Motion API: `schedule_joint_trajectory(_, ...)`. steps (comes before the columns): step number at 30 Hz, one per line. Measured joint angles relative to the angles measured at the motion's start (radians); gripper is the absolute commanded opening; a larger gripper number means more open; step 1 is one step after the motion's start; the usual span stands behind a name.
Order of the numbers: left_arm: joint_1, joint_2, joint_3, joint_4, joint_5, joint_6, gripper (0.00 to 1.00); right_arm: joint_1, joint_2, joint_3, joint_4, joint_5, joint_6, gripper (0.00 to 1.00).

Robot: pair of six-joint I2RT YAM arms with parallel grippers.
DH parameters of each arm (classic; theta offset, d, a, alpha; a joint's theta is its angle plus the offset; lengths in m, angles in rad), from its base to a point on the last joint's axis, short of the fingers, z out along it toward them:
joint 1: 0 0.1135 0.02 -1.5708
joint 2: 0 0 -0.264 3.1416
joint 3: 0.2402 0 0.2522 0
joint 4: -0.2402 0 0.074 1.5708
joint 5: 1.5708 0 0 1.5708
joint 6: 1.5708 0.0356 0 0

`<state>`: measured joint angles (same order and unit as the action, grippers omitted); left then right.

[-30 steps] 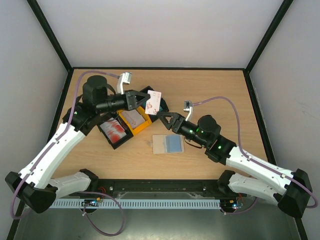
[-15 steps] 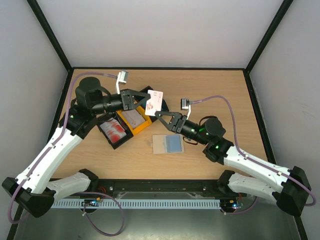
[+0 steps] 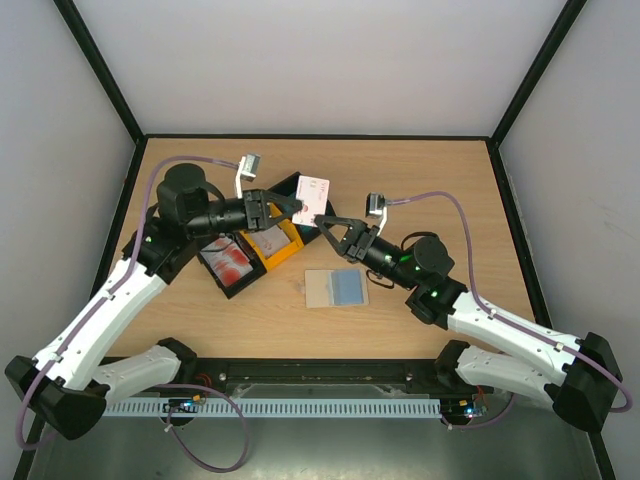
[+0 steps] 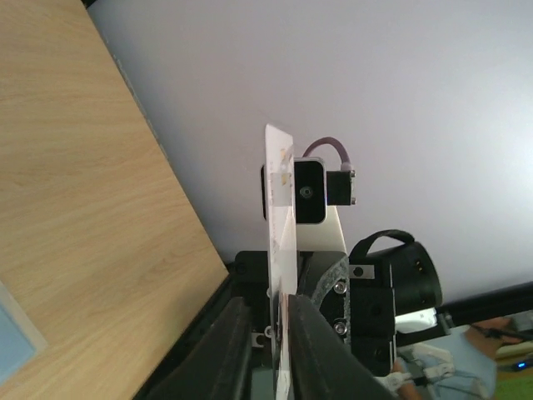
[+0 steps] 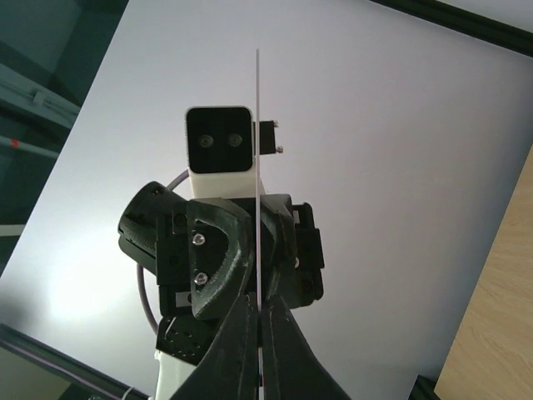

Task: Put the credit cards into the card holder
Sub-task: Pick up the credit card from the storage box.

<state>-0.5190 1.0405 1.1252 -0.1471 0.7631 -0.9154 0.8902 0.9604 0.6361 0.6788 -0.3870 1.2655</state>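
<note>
Left fingers (image 4: pixel 231 354) clamping red-and-white credit card (image 3: pixel 311 198) aloft beyond open card holder (image 3: pixel 336 288); right fingers (image 5: pixel 229 342) flanking it, grip unclear. Nothing inserted yet; more cards (image 3: pixel 230 260) lying left of holder.

Trays (image 3: pixel 287 253) left of card holder (image 3: pixel 336 288)

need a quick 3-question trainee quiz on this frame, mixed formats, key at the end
1. True or false: the card holder lies folded shut on the table.
2. Where is the red-and-white card? A) tucked in the card holder B) off the table, edge-on between the fingers of the left gripper and the right gripper C) flat on the table
3. Fill in: the tray with the red-patterned stack in it is ___.
Key: 1 false, it lies open, blue-grey inside up. 2 B. 3 black.
</note>
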Motion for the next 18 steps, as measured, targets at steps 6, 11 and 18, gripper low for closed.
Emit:
schedule_joint_trajectory(6,0.000,-0.001,-0.019,0.034,0.019,-0.016,0.02,0.000,0.001,0.000,-0.011,0.018,0.015,0.11)
schedule_joint_trajectory(11,0.000,-0.007,-0.032,0.018,-0.019,0.011,0.02,0.000,-0.027,-0.003,-0.107,0.048,-0.014,0.49)
schedule_joint_trajectory(18,-0.046,-0.039,-0.178,-0.047,-0.233,0.082,0.02,0.000,-0.186,-0.049,-0.485,0.243,-0.117,0.58)
